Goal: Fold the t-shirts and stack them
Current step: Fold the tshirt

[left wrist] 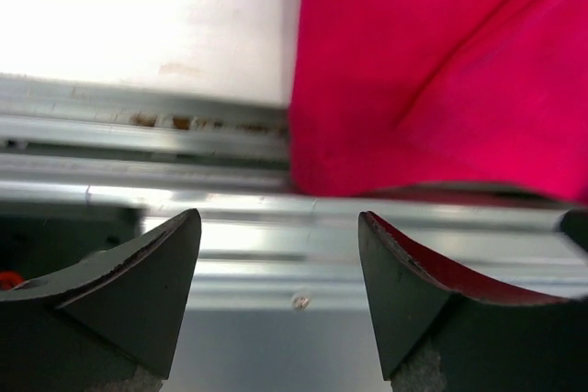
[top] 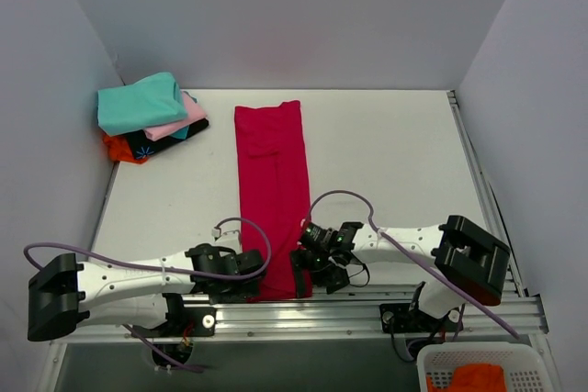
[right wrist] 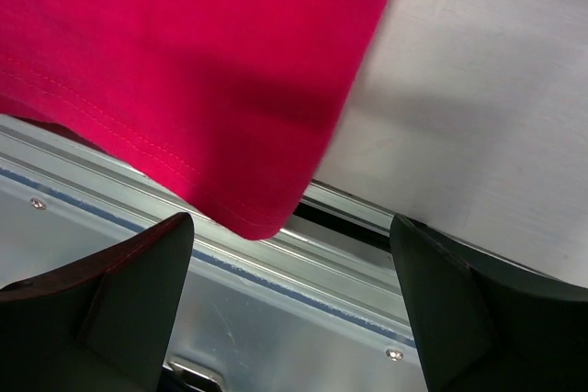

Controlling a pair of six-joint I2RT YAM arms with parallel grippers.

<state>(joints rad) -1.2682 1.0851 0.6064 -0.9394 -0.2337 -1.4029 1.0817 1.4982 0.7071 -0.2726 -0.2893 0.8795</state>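
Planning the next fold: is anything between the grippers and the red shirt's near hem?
Nothing visible. The left gripper and right gripper, both open, sit at the red shirt's near corners, with only bare rail between them and the cloth.

Left arm and right arm cover near corners of the crimson t-shirt.

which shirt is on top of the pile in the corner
The teal shirt; the pink shirt, black shirt and orange shirt lie beneath it.
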